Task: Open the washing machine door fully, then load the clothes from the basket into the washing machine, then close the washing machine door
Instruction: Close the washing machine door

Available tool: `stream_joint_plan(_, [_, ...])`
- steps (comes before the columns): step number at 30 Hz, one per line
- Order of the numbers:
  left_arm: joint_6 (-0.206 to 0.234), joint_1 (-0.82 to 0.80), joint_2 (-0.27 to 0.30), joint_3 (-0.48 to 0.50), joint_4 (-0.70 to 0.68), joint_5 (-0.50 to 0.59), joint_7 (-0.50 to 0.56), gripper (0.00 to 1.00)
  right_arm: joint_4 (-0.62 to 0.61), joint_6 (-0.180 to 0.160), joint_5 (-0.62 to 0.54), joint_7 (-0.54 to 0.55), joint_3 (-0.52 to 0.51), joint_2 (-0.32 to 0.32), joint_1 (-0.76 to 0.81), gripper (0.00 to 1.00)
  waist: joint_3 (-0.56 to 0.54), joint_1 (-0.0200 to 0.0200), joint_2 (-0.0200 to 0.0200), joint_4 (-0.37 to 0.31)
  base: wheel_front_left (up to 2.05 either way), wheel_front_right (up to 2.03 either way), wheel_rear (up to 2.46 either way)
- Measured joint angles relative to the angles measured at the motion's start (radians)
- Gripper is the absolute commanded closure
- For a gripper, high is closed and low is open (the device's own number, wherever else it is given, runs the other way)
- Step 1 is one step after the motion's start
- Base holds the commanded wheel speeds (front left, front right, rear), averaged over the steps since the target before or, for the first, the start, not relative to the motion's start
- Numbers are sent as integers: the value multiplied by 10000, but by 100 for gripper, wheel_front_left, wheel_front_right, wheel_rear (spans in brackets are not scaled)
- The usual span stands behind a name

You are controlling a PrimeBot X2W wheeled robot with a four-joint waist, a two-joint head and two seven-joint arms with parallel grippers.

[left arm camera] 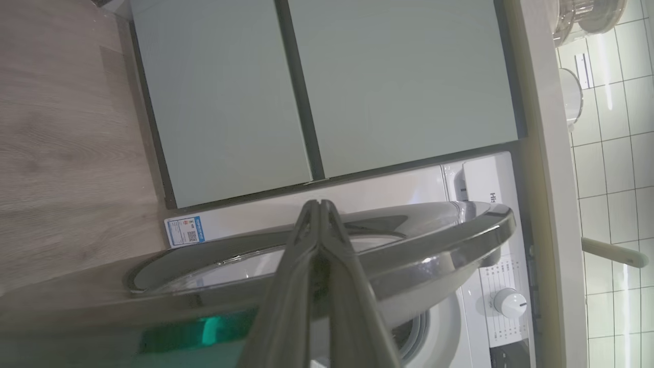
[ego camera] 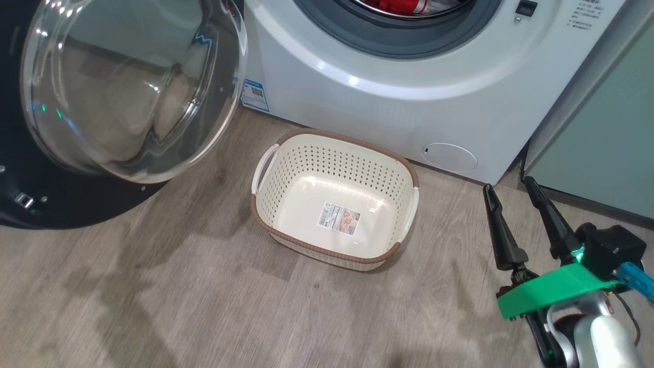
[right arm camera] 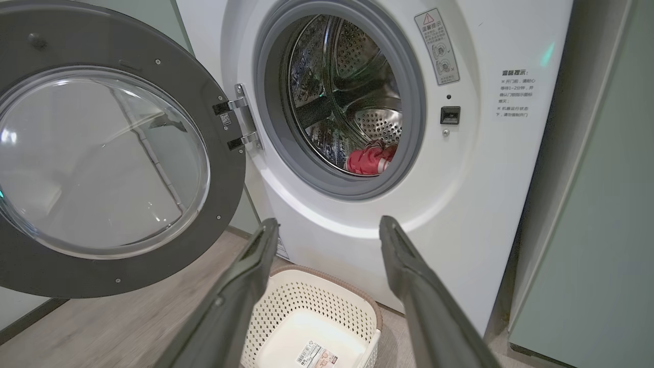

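The washing machine [ego camera: 368, 97] stands with its door [ego camera: 127, 92] swung wide open to the left. Red clothes [right arm camera: 370, 159] lie inside the steel drum, and their edge shows at the top of the head view [ego camera: 403, 5]. The cream basket [ego camera: 306, 163] sits on the floor before the machine, holding just a paper label. My right gripper [ego camera: 508, 185] hovers open to the right of the basket, fingers empty; its wrist view looks over the basket [right arm camera: 306, 301] at the drum. My left gripper [left arm camera: 319, 203] is shut on nothing, close by the door's rim [left arm camera: 449, 240].
Pale green cabinets [ego camera: 603, 128] flank the machine on the right and others [left arm camera: 219, 102] stand on the door's side. A small round white flap [ego camera: 449, 157] sits low on the machine's front. Wood floor [ego camera: 179, 296] spreads in front of the basket.
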Motion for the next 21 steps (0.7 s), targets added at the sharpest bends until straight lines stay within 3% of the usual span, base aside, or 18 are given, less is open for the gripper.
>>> stream_joint_plan(11, [17,891,56,92,-1319,-978,2182,100,-65,0,2,-4,-56,0,-5,0,74,0,0,20,0,0,0])
stream_joint_plan(21, [491,2059,-257,132,-3492,-2207,4242,100,-182,0,-157,-2,21,-2,-257,0,225,0,0,-122,0,0,0])
